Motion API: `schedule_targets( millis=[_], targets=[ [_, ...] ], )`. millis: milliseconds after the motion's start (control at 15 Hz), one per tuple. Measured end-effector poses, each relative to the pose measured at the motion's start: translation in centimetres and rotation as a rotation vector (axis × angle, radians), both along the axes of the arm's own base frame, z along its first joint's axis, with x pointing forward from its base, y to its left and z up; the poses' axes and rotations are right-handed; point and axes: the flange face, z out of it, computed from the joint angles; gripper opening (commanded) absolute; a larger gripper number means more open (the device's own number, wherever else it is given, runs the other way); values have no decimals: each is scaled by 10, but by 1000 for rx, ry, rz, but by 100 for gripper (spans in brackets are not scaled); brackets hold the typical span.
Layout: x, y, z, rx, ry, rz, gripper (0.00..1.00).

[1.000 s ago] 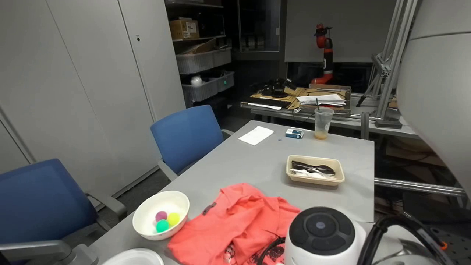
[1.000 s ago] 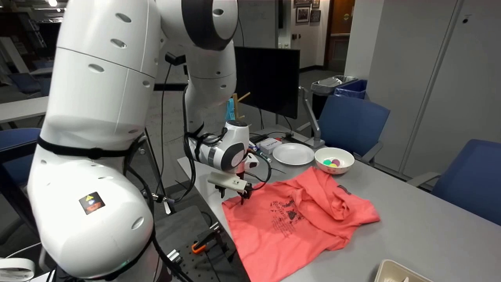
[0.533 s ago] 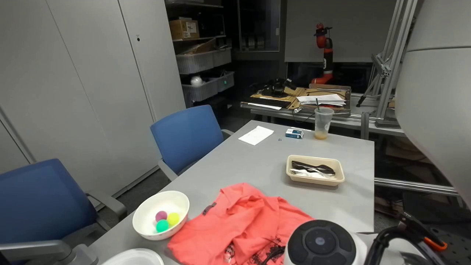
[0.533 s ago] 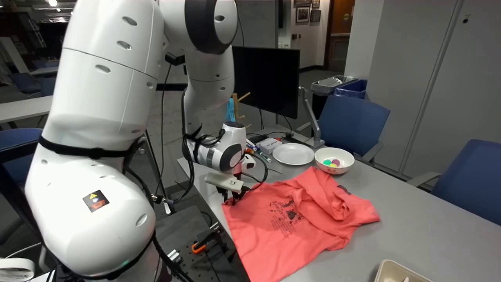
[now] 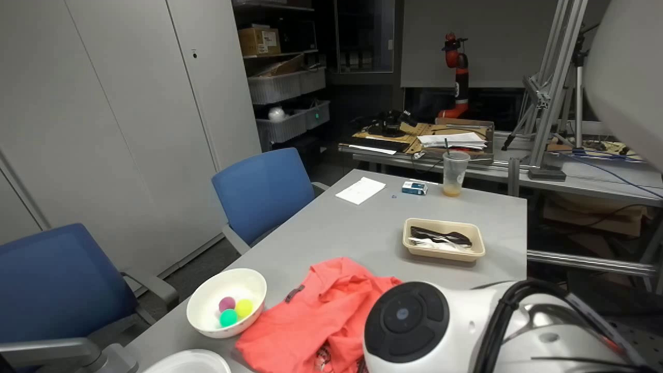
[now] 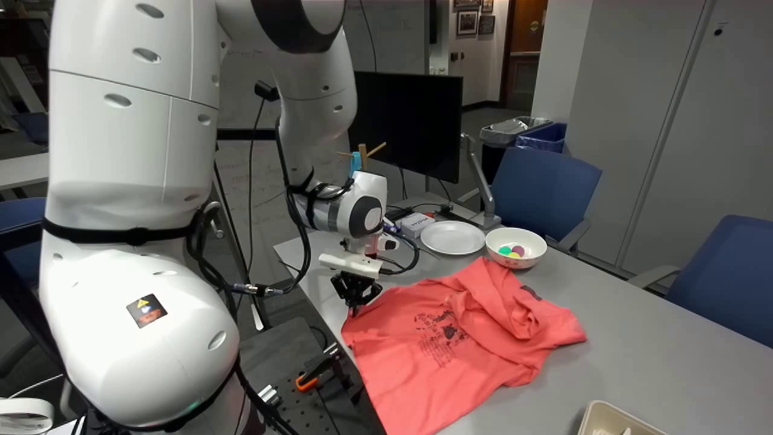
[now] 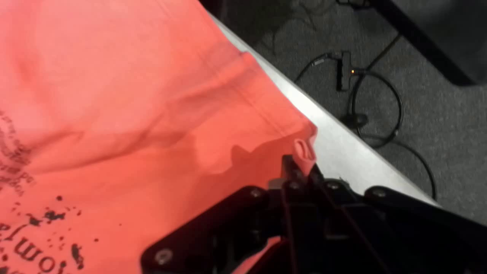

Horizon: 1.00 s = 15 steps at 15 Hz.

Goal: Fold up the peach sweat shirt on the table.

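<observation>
The peach sweat shirt (image 6: 416, 368) lies spread over the grey table (image 6: 658, 338), its printed front showing and its far part bunched in thick folds. In an exterior view my gripper (image 6: 354, 310) points down at the hem corner nearest the robot base. Seen from the wrist, the gripper (image 7: 302, 170) is shut on a small pinch of the sweat shirt (image 7: 114, 87), which forms a little rolled loop above the fingertips. That corner lies beside the bare table edge (image 7: 346, 156). My arm hides much of the sweat shirt (image 5: 305, 316) in an exterior view, and the gripper there too.
A white bowl (image 6: 516, 246) with coloured balls and a white plate (image 6: 453, 237) stand close beyond the garment. A tan tray (image 5: 443, 240) sits toward the opposite end, with a plastic cup (image 5: 455, 173) behind it. A monitor (image 6: 410, 127) and blue chairs (image 5: 264, 191) border the table.
The jaws, open earlier, have come together on the hem corner. My hand first went down toward that corner and now stands slightly higher, with the cloth there a little drawn up.
</observation>
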Motion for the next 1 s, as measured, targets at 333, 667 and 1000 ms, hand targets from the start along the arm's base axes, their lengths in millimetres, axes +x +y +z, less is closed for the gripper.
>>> schedule_targets(
  millis=[333,667,1000],
  targets=[
    [48,-6,63,-183,-51,150,1],
    [120,17,115,-177,-312,173,1],
    [184,9,112,-137,-477,64,1]
  ],
)
